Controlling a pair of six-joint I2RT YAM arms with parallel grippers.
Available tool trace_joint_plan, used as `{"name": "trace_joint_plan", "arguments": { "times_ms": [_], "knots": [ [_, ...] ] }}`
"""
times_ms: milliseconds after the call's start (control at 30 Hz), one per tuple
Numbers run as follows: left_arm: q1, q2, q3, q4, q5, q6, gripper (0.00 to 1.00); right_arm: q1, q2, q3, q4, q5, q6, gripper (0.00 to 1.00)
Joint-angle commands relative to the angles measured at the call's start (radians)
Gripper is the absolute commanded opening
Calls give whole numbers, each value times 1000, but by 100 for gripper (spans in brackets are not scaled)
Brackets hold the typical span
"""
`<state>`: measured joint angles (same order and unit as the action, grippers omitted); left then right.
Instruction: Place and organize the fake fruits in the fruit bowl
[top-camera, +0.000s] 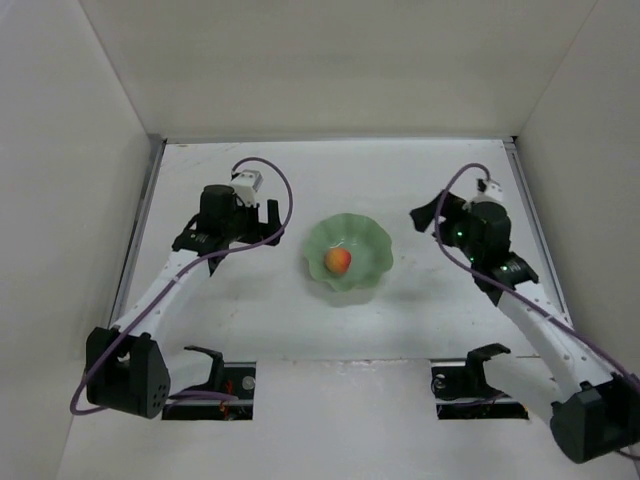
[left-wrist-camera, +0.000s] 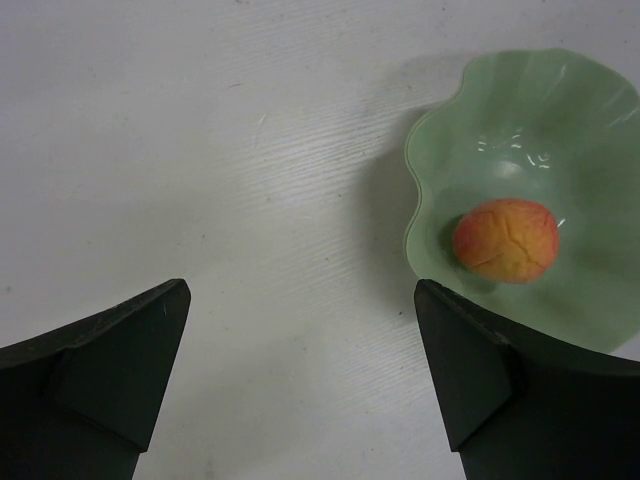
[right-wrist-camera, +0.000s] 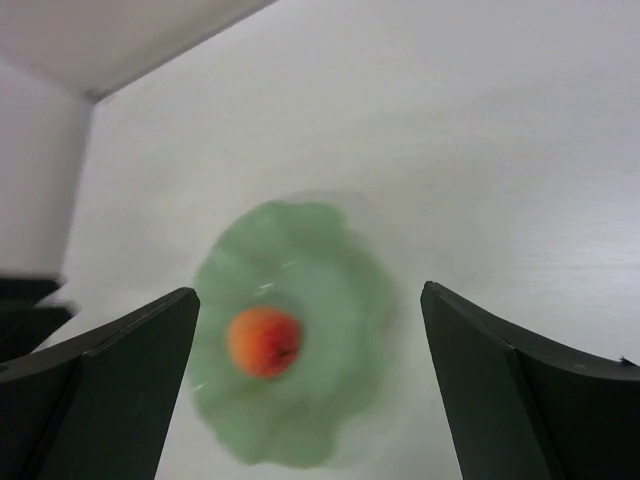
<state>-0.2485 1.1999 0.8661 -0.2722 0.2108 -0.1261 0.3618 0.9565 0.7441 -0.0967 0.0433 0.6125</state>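
Bowl: a pale green bowl (top-camera: 366, 238) with a wavy rim sat on the white counter (top-camera: 300, 330), between the two claws and touching neither.
In the bowl: a single peach (top-camera: 338, 260), red-orange with a yellow patch, lay on the bottom, a little off centre toward the left claw's side. Nothing else was in it.
Left claw (left-wrist-camera: 300, 290): its jaws stood wide apart with nothing held, and only bare counter showed between the two fingers.
Bowl from the left claw: ahead and off to the side of its right finger. The near rim passed just behind that fingertip in the wrist view.
Right claw (right-wrist-camera: 310, 295): it was spread fully wide and gripped nothing, raised above the counter and clear of the bowl.
Bowl from the right claw: ahead and below, framed between its two fingers. The peach appeared nearer the left finger, and that view was blurred.
Peach from the claws: apart from both, with no finger touching it.
Cable (top-camera: 285, 190): a purple cable looped beside the left wrist, and another ran along the right arm.
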Motion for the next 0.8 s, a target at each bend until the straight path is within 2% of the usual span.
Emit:
{"name": "trace_joint_plan", "arguments": {
  "times_ms": [0,100,200,300,367,533,767],
  "knots": [
    [33,-57,-32,41,-7,9,100,-248,-28,-57,-167,-34,34,100],
    [87,-85,-62,47,-19,2,100,-440,-12,-19,-279,-121,-77,100],
    [149,-132,-108,68,-45,16,100,-523,16,60,-391,-126,-155,100],
    [206,-190,-130,30,-59,29,100,-536,4,81,-417,-76,-174,100],
    [243,-246,-125,-69,-97,46,100,-533,-10,81,-417,-50,-166,100],
    [280,-335,-144,-157,-165,117,100,-565,-12,70,-416,-51,-151,100],
    [285,-316,-130,-162,-163,71,100,-584,-12,77,-402,-56,-145,100]
  ]
}}
